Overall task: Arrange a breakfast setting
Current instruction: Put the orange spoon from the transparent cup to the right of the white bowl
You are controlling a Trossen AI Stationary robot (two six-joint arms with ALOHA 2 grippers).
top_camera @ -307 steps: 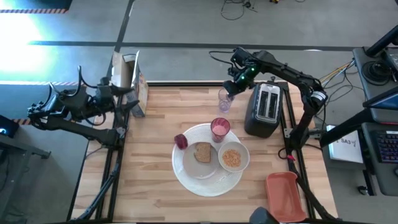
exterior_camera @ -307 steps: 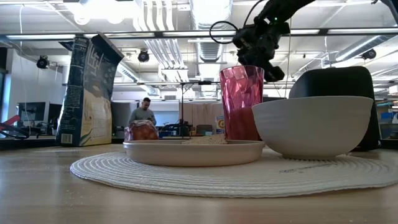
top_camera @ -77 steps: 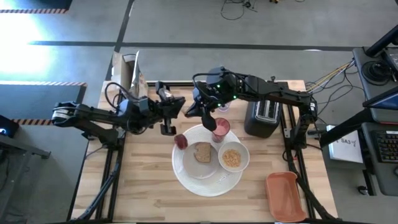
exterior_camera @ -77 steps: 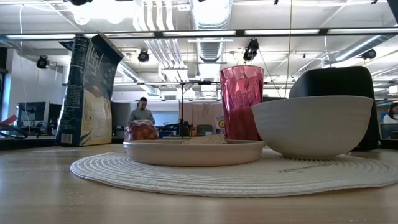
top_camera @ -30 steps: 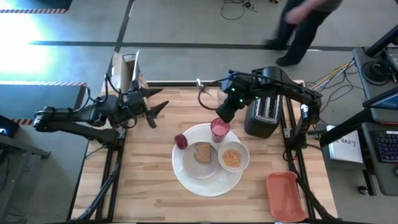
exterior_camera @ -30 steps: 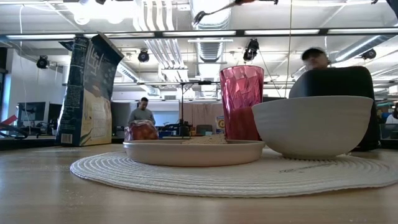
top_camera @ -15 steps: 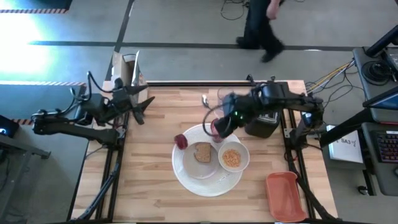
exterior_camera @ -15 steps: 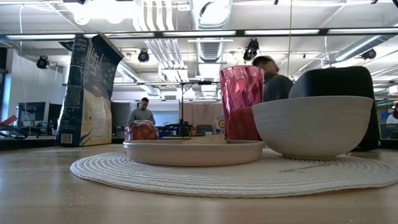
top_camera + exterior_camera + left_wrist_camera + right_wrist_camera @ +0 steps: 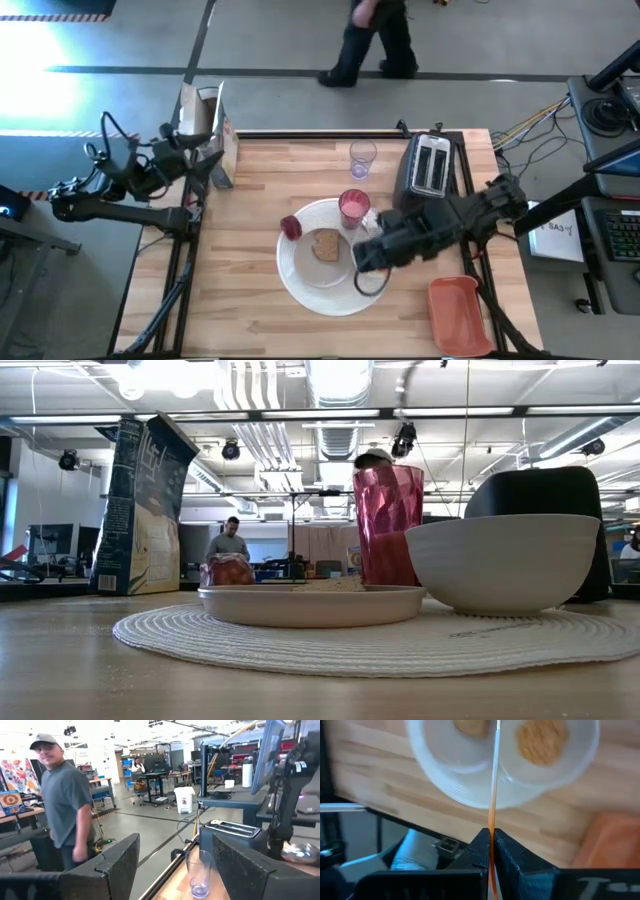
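Observation:
The large white plate (image 9: 305,272) carries the toast (image 9: 325,245), with the dark red fruit (image 9: 291,227) and the pink cup (image 9: 353,207) at its far rim. The bowl of cereal (image 9: 542,742) is hidden under my right arm in the high view; it shows in the low view (image 9: 505,560). My right gripper (image 9: 363,258) hovers over bowl and plate, shut on a thin long utensil (image 9: 493,780), white at its far end and orange near the fingers. My left gripper (image 9: 207,166) stands open with nothing between its fingers, at the table's far left by the cereal box (image 9: 205,128). My right gripper (image 9: 491,833) pinches the thin utensil between its two fingers, on the orange stretch (image 9: 491,822). The fingers slant down, and the utensil runs on past the fingertips along them. It hangs clear, above the plate and bowl.
A black toaster (image 9: 430,165) stands at the far right, a clear glass (image 9: 362,158) left of it. An orange-red tray (image 9: 460,315) lies at the near right corner. A person (image 9: 365,40) walks past beyond the far edge. Bare wood lies at the near left.
My right gripper has swung from beside the clear glass and cup toward the table's near edge, over bowl and plate, rolling as it went and taking hold of the utensil on the way. My left gripper has drawn back toward the left edge, to the cereal box.

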